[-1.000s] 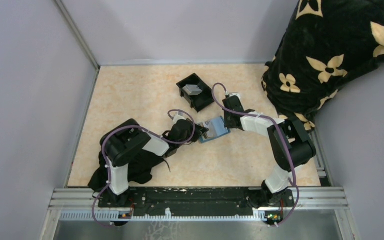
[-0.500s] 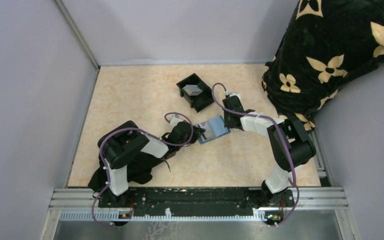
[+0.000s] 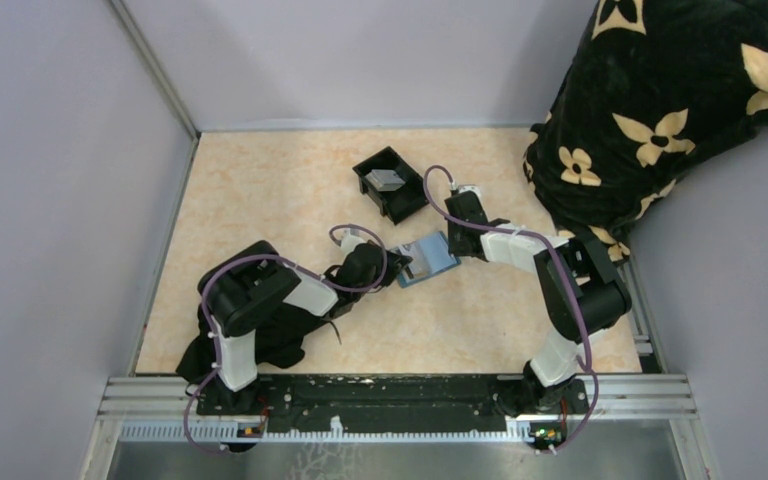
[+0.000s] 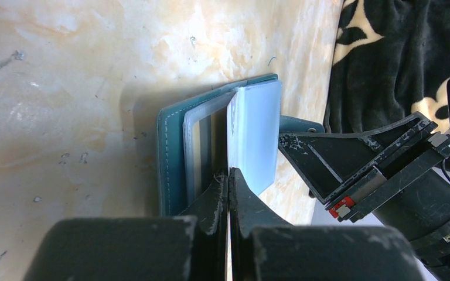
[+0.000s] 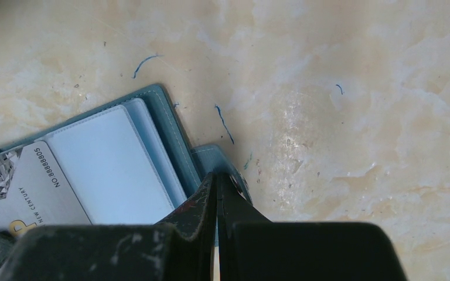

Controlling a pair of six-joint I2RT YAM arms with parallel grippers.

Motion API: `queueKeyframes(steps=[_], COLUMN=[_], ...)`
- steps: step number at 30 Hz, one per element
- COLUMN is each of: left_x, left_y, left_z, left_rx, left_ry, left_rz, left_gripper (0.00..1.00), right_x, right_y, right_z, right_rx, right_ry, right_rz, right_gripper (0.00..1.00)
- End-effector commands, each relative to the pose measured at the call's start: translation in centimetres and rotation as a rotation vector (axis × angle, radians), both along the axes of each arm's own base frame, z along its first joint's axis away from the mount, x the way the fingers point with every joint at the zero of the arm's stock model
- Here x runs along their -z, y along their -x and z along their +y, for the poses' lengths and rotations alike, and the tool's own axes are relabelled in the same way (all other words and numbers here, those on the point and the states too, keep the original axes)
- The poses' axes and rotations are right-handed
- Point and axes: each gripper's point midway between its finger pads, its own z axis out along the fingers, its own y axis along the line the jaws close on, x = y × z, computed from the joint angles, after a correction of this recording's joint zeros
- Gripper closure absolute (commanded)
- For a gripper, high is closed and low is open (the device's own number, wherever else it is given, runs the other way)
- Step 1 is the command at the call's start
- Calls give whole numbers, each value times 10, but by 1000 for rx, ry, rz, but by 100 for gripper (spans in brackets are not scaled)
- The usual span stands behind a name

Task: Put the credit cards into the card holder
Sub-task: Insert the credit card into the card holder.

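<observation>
Well, along the left edge of the table (image 3: 250, 190) there is wide bare surface, running up to the far left corner. At the near left corner a black cloth (image 3: 285, 345) lies under the left arm (image 3: 260, 290), which is folded low and reaches right toward the middle. The left gripper (image 4: 229, 174) is clenched on the edge of a pale card (image 4: 255, 134) – the card stands tilted over the open card holder (image 4: 169, 155), among its clear sleeves. The card holder lies flat at mid-table, between the two grippers. Just behind it, toward the far edge, a black tray (image 3: 407, 207) holds a grey card (image 3: 388, 180).

The right gripper (image 5: 217, 177) is pinched shut with nothing seen between its fingers, its tips down on the holder's teal snap tab (image 5: 211, 157). The right arm (image 3: 560, 270) bends sharply at the elbow and stretches left. A black flowered blanket (image 3: 660, 110) crowds the far right corner – it leaves little room beside that arm.
</observation>
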Motion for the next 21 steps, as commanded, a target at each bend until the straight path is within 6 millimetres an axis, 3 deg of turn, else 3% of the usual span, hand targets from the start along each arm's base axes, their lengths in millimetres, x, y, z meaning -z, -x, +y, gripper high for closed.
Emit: queueKeyframes(steps=[1,21], left_x=[1,13], left_y=[1,5], left_z=[-10,-14], left_rx=[24,4], left_ry=[22,8], left_rz=[4,24], left_gripper=[100,100], right_x=[33,35], right_y=[22,24], right_z=[-9,-9], right_rx=[-5,-8], right_ry=[38,40], right_rz=[121,128], right_gripper=[100,100])
